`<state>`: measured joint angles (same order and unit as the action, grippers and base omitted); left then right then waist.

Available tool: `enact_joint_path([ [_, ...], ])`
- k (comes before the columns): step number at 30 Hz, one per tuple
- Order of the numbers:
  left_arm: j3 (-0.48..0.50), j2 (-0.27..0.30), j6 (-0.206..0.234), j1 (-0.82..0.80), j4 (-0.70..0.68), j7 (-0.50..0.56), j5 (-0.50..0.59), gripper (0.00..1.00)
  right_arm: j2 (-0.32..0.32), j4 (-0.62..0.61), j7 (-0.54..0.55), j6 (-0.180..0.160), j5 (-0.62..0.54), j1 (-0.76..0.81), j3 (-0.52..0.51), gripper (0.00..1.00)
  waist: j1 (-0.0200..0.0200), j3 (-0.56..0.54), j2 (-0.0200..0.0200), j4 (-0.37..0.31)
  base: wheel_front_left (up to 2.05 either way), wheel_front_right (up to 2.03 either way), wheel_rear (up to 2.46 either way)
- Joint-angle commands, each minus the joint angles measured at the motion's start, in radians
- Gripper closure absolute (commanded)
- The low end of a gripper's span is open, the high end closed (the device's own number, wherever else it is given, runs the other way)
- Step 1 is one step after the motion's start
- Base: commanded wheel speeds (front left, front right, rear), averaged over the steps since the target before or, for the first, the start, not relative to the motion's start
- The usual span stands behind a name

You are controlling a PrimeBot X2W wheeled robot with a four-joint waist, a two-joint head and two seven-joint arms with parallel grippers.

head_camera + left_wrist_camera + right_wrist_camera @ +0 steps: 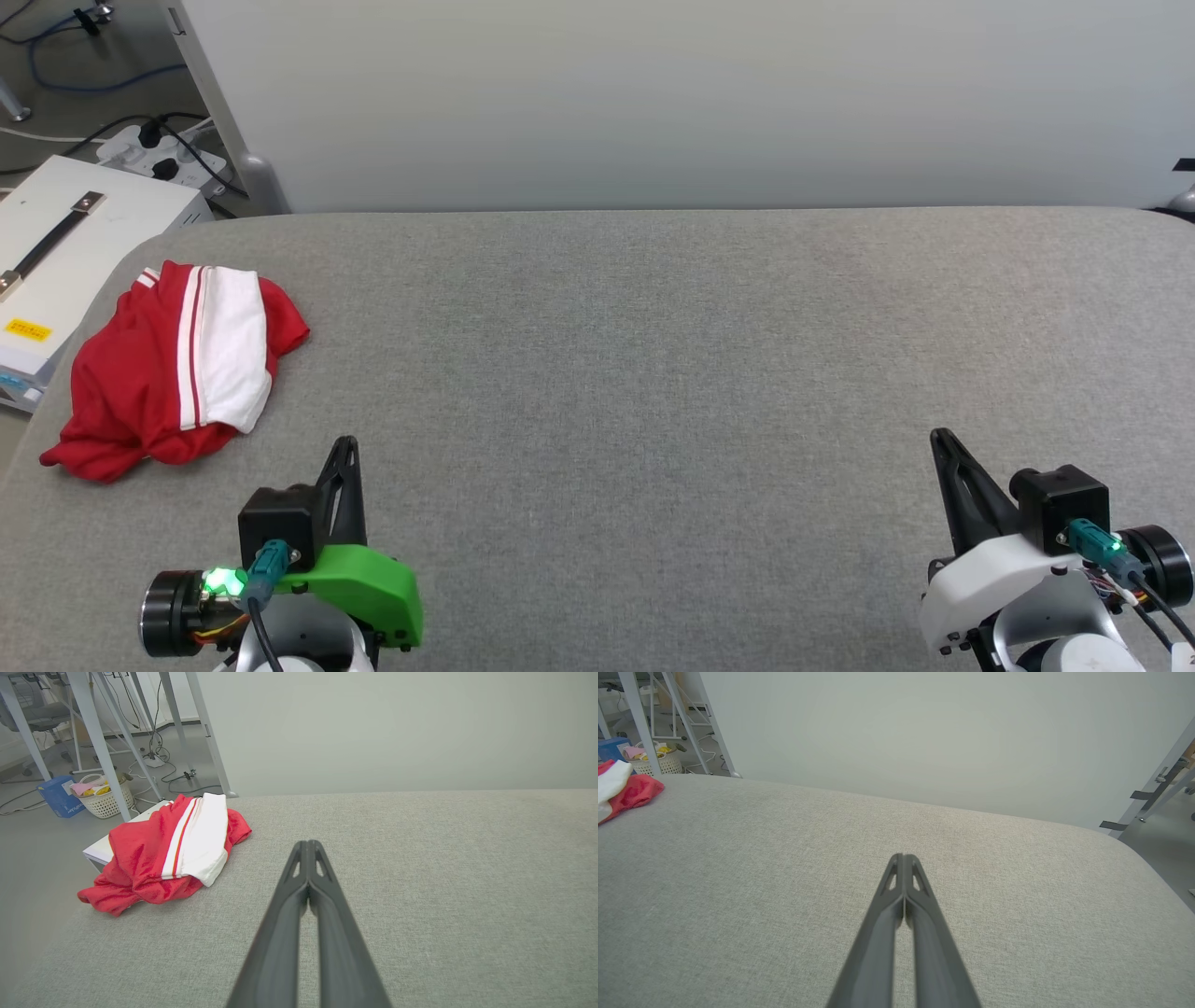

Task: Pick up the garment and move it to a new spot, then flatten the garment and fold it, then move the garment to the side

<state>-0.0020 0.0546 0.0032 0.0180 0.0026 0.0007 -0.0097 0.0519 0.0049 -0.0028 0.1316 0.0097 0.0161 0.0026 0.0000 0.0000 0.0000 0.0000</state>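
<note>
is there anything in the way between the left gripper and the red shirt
Nothing visible does. Only bare grey tabletop lies between the left gripper, jaws shut, and the crumpled garment by the tabletop's left edge.

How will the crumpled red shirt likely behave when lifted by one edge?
Probably floppy: the shirt lies heaped in soft folds, so it should droop. Likely light: the cloth looks thin. Near the table edge, a push might slide it off.

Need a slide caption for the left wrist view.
Shut left gripper points across the grey fabric surface; crumpled red-and-white garment lies near its left edge.
</note>
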Motion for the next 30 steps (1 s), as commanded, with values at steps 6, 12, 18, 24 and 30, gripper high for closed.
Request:
enact_joint_path([
  [6, 0.002, -0.004, -0.003, -0.018, -0.003, -0.001, 0.010, 1.00, -0.002, -0.005, 0.003, -0.001, -0.010, -0.016, -0.003, 1.00, 0.0000, 0.000, 0.0000, 0.000, 0.00, 0.00, 0.00],
  [12, 0.002, -0.004, -0.003, -0.018, -0.003, -0.001, 0.010, 1.00, -0.002, -0.005, 0.003, -0.001, -0.010, -0.016, -0.003, 1.00, 0.0000, 0.000, 0.0000, 0.000, 0.00, 0.00, 0.00],
  [18, 0.002, -0.004, -0.003, -0.018, -0.003, -0.001, 0.010, 1.00, -0.002, -0.005, 0.003, -0.001, -0.010, -0.016, -0.003, 1.00, 0.0000, 0.000, 0.0000, 0.000, 0.00, 0.00, 0.00],
  [24, 0.002, -0.004, -0.003, -0.018, -0.003, -0.001, 0.010, 1.00, -0.002, -0.005, 0.003, -0.001, -0.010, -0.016, -0.003, 1.00, 0.0000, 0.000, 0.0000, 0.000, 0.00, 0.00, 0.00],
  [30, 0.002, -0.004, -0.003, -0.018, -0.003, -0.001, 0.010, 1.00, -0.002, -0.005, 0.003, -0.001, -0.010, -0.016, -0.003, 1.00, 0.0000, 0.000, 0.0000, 0.000, 0.00, 0.00, 0.00],
])
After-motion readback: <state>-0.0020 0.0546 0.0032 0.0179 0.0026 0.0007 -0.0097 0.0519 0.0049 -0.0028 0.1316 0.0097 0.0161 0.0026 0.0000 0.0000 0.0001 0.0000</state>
